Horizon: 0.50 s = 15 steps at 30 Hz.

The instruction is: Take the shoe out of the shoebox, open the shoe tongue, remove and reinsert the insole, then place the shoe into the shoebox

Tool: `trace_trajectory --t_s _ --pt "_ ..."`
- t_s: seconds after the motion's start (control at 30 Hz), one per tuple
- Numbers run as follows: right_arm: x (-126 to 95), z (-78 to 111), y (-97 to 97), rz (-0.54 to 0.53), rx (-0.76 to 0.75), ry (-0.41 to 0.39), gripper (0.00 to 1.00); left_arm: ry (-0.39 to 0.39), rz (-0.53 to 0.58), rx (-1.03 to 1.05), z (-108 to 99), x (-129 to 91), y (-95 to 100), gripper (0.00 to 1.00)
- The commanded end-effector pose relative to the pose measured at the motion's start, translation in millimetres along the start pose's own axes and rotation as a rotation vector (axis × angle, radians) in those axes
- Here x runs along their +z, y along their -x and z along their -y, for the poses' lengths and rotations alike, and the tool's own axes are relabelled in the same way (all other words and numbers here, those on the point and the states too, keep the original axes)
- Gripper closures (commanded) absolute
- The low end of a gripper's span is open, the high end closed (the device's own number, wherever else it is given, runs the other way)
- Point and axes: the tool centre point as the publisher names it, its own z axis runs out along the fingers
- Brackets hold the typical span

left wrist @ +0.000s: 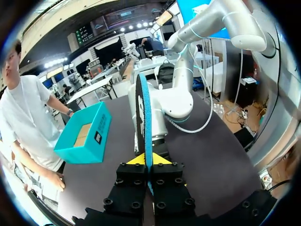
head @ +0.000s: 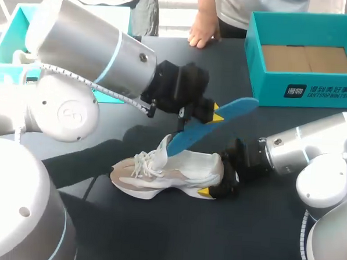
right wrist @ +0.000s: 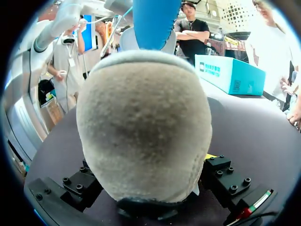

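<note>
Tabletop: dark, matte, uniform. It carries a soft shadow under my left arm.

The shoe sits near the middle of the tabletop, cream and beige, sole down. Its toe points toward my left side and its heel toward my right arm. The white laces lie loose over the front.

The right gripper comes in low from the right, with its fingers clamped on the heel from both sides. One yellow tip shows at the near side of the heel. In the right wrist view the fuzzy heel fills the space between the fingers.

The left gripper is above the shoe, its fingers pressed narrow on the blue insole. In the left wrist view the insole stands on edge between the two yellow tips.

The insole slants up from the shoe's opening toward the shoebox. Its lower end meets the shoe just behind the laces; I cannot tell whether it sits inside. Its upper end is free in the air.

The shoebox is teal and open, at the far right corner of the tabletop and well apart from the shoe. Its brown cardboard floor shows.

A second teal box part sits at the far left, mostly hidden behind my left arm.

A person's hand rests on the far edge of the tabletop, just beside the shoebox.
</note>
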Motion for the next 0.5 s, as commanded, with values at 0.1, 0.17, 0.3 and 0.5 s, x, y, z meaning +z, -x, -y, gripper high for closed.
trace_trajectory --t_s 0.1,0.17,0.3,0.5 --pt "6 2.9 2.5 0.000 0.001 -0.007 1.00 -0.112 -0.121 -0.001 16 -31 19.3 1.00" --pt "6 2.9 2.5 0.000 0.001 -0.007 1.00 -0.143 -0.147 0.003 26 -35 23.8 1.00" --pt "6 2.9 2.5 0.000 0.001 -0.007 1.00 -0.195 -0.158 -0.006 41 -43 32.0 1.00" --pt "6 2.9 2.5 0.000 0.001 -0.007 1.00 -0.226 -0.169 -0.012 49 -51 37.9 1.00"
